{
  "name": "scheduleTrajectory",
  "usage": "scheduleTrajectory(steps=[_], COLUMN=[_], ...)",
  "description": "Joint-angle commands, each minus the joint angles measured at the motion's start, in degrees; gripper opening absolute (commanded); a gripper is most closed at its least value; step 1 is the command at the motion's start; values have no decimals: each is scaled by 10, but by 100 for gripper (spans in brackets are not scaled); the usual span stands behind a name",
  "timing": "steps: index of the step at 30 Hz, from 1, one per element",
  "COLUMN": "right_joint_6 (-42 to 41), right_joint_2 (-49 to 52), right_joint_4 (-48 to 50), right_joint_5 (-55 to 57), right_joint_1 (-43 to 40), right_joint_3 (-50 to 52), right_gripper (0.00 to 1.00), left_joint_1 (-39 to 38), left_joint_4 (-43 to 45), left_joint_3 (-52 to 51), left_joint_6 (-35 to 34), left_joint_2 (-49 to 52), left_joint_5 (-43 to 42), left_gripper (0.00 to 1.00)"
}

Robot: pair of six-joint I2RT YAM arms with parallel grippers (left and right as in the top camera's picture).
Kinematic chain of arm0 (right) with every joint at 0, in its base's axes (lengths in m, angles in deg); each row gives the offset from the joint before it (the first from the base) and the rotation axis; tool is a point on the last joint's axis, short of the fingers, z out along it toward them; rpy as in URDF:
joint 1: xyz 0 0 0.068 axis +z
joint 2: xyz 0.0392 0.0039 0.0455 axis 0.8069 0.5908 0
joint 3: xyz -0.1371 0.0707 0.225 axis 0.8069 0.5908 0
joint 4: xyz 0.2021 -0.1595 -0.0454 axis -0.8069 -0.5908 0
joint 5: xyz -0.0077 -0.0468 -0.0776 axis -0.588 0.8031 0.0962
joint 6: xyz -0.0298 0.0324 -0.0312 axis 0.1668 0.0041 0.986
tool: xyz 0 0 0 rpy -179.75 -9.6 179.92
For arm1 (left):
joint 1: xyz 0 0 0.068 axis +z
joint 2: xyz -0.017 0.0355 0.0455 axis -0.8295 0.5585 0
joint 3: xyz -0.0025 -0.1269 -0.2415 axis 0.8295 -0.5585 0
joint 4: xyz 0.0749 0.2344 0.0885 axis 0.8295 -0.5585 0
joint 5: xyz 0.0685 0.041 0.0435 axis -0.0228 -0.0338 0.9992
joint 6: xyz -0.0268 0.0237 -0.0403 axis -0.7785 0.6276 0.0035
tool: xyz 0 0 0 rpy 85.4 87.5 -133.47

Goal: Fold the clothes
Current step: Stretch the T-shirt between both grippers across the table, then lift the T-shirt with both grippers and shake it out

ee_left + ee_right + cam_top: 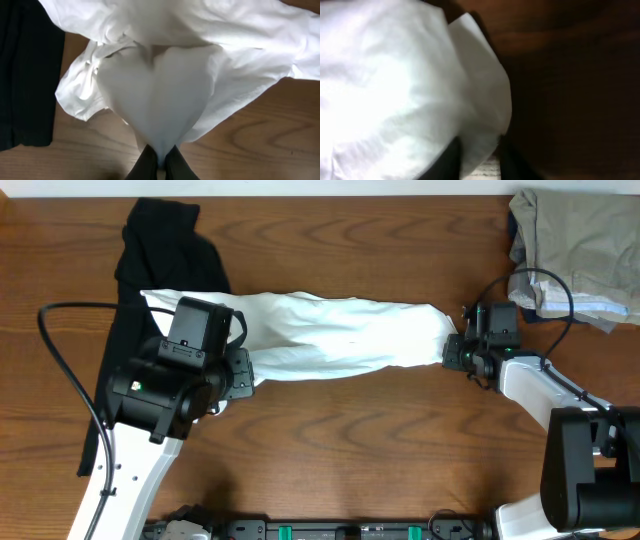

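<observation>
The left end effector (159, 167) is pinching a gathered point of the white shirt (340, 335), its two dark fingers (145, 165) closing tight together on the cloth. From that pinch the fabric is fanning upward and outward in the left wrist view, with loose folds spilling to both sides over the wood. The right end effector (480, 161) is closing on the opposite end of the shirt, a fold of white cloth sitting between its fingers (451, 159); that view is blurred and overexposed, so finer detail is not readable.

In the overhead view the shirt is stretching as a long, bunched band across the middle of the counter (350, 450), running from the left end effector to the right one. The chest logo is not showing.

The black garment (165, 240) is lying at the left of the counter, running from the far edge down past the left arm, and the shirt's left end is overlapping it. A heap of beige clothing (575, 240) is sitting at the far right corner, well apart from the shirt.
</observation>
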Motion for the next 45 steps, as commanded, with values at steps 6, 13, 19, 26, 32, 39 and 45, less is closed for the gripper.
scheduleTrajectory(steps=[6,13,19,26,32,39,45], right_joint_6=[-15,-14,-9,-9,-11,-8,17], right_joint_2=[2,3,33,62,14,-145,-255], right_joint_4=[7,14,43,62,42,-56,-123], right_joint_5=[-4,38,29,-5,-8,-18,-20], right_joint_1=[5,5,5,5,2,-38,-90], right_joint_3=[5,5,5,5,-11,-113,-250], right_gripper=[2,59,56,21,2,1,3], left_joint_1=[3,3,3,3,3,3,3], left_joint_4=[7,13,13,18,54,174,315], left_joint_3=[1,1,1,1,1,11,11], left_joint_6=[-1,-1,-1,-1,-1,10,17], left_joint_2=[1,4,24,49,45,16,-28], left_joint_5=[38,38,38,38,43,58,57], left_gripper=[6,6,6,6,6,6,6])
